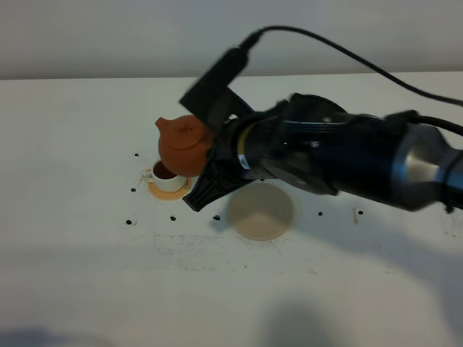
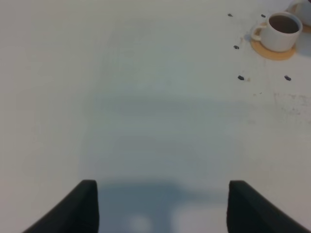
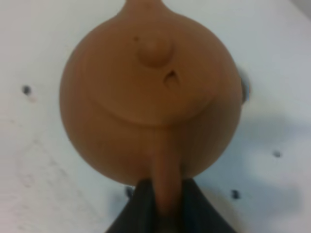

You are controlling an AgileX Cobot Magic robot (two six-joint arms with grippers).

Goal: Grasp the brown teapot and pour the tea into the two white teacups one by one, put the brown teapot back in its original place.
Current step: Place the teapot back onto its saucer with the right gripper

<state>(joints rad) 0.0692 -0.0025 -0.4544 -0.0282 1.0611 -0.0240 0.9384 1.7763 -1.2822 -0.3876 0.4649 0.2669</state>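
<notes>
White desk (image 1: 87, 275) under a pale wall, right claw (image 3: 165, 204) clenched on the squat reddish-brown clay teapot (image 1: 184, 144).
Rigid, breakable and probably weighty with tea, it is best held by its loop handle; it hangs past the claw tips over a small white cylindrical teacup (image 1: 168, 176). Left claw (image 2: 163, 206) hangs released, well apart.

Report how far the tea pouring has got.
Done: the right gripper has lifted the brown teapot by its handle, off the beige coaster. One white teacup holds dark tea. In hand: the teapot hangs about level over that cup. Left: a second cup, barely visible at the left wrist view's edge, then returning the pot. The left gripper is open, idle.
</notes>
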